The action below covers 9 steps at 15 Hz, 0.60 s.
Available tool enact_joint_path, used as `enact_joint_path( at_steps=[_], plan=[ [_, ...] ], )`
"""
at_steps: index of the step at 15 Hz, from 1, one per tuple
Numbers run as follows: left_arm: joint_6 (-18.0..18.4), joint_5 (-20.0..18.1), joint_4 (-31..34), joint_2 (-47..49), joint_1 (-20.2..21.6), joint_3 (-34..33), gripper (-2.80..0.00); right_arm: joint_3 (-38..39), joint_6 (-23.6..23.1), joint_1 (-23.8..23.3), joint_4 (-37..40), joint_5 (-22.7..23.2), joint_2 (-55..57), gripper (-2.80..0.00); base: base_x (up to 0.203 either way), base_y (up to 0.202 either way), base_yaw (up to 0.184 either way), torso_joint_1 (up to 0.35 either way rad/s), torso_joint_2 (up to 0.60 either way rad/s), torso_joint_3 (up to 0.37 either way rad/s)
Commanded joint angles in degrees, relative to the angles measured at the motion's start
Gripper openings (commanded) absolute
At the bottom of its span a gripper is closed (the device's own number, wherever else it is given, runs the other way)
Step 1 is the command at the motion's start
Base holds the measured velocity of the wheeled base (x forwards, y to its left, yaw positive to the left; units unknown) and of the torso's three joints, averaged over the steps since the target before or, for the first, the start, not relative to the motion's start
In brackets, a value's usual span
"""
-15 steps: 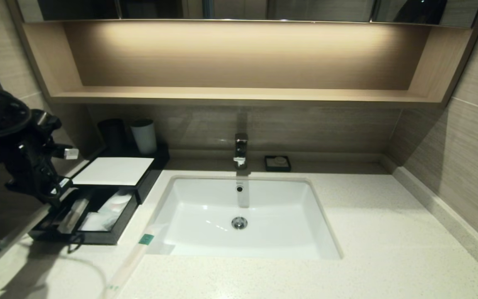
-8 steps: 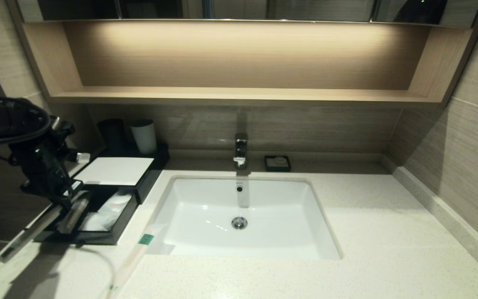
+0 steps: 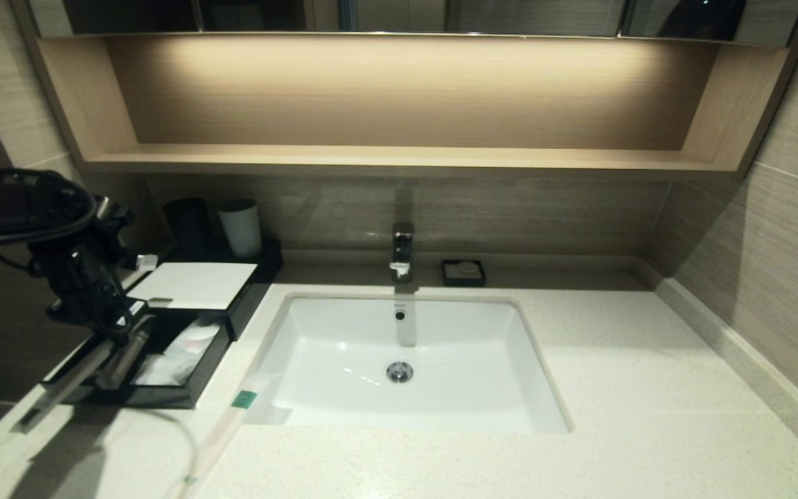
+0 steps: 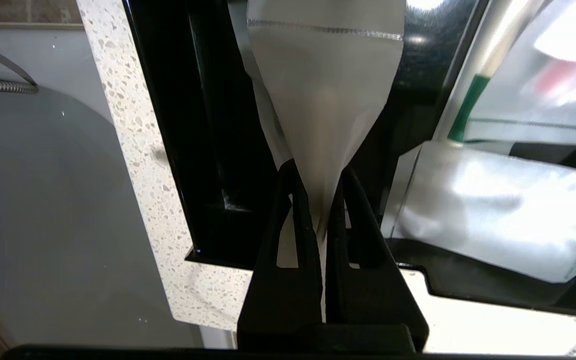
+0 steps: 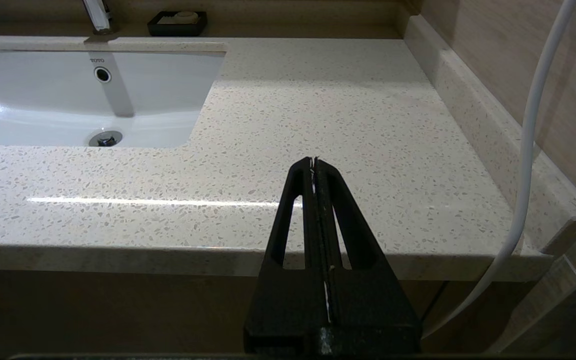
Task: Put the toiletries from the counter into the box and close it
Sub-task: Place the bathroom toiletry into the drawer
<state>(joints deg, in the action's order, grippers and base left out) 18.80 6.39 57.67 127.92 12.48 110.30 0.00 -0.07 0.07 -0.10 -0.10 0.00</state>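
Left gripper (image 3: 124, 331) is seen at the left of the head view, poised over the open drawer of the box (image 3: 191, 285), its fingers (image 4: 294, 220) pinched together on the translucent wrapper of one wrapped toiletry (image 4: 325, 95). That item is held slanting, one end over the drawer and the other end reaching out past the front of the drawer, over the counter (image 3: 621, 360). In the left wrist view, the drawer interior is shown black, with another wrapped stick with a green band (image 4: 468, 105) and a flat whitish packet (image 4: 493, 215) lying inside it. The box is placed at the left rear of the counter, beside the white sink (image 3: 406, 360), with its white top panel uncovered and its drawer pulled forward. A third toiletry with a green label (image 3: 222, 430) is laid on the counter near the sink's front left corner, apart from the box. A black cup (image 3: 188, 225) and a white cup (image 3: 240, 226) are stood behind the box. Right gripper (image 5: 314, 172) is shown only in its own wrist view, held beyond the counter's front edge, with its fingers pressed together on nothing.
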Motion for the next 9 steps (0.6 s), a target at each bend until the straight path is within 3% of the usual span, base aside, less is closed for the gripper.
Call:
enact_joint_path(
  at_steps=[1,9],
  plan=[
    [-0.3,0.7,0.0,0.8,0.1,-0.1,-2.80,0.1,0.0,0.0,-0.1,0.0,0.0,-2.80,0.000,0.000,0.000,0.000,0.00,0.000],
    [-0.3,1.1,-1.7,0.9,-0.3,0.0,-2.80,0.1,0.0,0.0,0.0,0.0,0.0,-2.80,0.000,0.000,0.000,0.000,0.00,0.000]
  ],
)
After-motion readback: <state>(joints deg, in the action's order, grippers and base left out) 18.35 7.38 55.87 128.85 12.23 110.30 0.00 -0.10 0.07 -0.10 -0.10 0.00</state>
